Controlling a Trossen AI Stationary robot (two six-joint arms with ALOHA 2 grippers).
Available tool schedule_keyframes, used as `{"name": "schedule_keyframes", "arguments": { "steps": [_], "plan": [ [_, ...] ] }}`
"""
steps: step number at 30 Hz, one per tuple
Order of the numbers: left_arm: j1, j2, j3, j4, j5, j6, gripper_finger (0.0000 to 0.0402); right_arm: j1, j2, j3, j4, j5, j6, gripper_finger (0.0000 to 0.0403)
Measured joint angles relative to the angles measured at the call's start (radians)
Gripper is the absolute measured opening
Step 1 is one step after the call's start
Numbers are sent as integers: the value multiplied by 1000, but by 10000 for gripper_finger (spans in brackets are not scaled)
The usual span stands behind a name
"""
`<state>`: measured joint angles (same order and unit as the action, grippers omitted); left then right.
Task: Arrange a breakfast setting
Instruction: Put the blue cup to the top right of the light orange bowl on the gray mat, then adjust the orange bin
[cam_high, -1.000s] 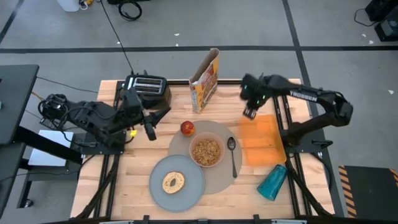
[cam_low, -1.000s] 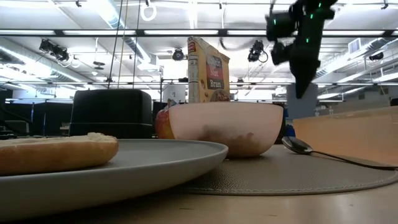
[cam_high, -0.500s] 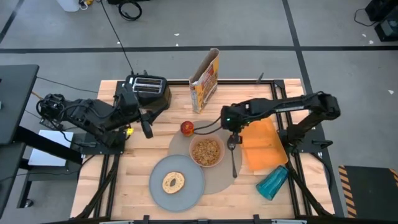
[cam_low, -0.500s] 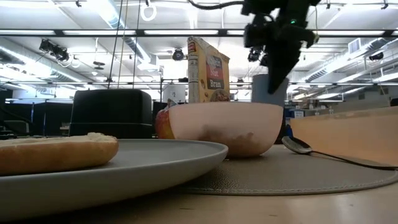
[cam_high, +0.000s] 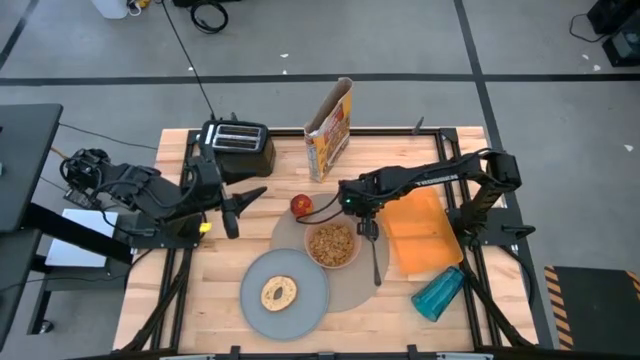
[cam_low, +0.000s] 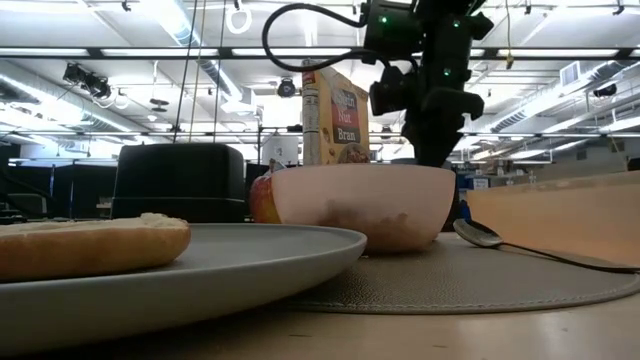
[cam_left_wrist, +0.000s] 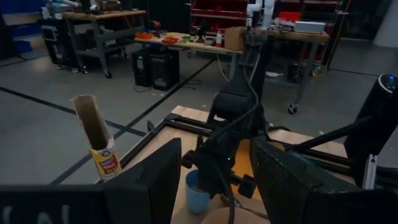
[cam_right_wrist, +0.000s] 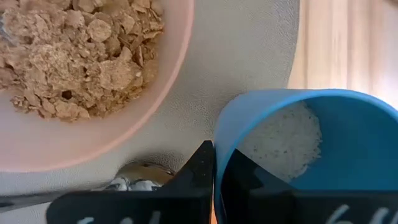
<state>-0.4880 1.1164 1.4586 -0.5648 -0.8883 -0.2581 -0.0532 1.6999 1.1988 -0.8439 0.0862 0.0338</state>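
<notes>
While the right pincer (cam_high: 365, 222) grips the light-blue cup (cam_right_wrist: 298, 149) by its rim above the placemat (cam_high: 350, 285), beside the pink bowl (cam_high: 332, 243), the cup is not yet set down. Bagel (cam_high: 279, 293), plate (cam_high: 300, 310), apple (cam_high: 301, 205), spoon (cam_high: 375, 255) already placed. Left pincer (cam_high: 240, 203): spread, idle at table's left. Both wrist views show cup in the fingers; overhead hides it.

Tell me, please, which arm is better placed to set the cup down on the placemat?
The right: its gripper already grips the light-blue cup over the placemat beside the pink bowl.
</notes>
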Motion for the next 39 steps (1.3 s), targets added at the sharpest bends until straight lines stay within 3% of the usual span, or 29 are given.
{"name": "schedule_keyframes", "arguments": {
  "steps": [7,14,18,23,28,33,39],
  "plan": [
    [-2,0,0,-1,0,-1,197,0,0,0,6,-17,0,38],
    [-2,0,0,-1,0,0,197,1,-50,0,-2,-43,60,107],
    [-2,0,0,-1,0,1,197,-3,-129,0,-47,-24,206,151],
    [-2,0,0,0,0,-17,197,2,-274,0,-239,-25,471,189],
    [-2,2,0,0,-1,-36,197,45,-383,-42,-367,-53,764,188],
    [-2,3,0,0,0,-48,197,121,-406,-167,-244,-74,1000,167],
    [-10,3,0,-2,0,-45,197,172,-331,-274,-71,-44,1164,146]
  ]
}}
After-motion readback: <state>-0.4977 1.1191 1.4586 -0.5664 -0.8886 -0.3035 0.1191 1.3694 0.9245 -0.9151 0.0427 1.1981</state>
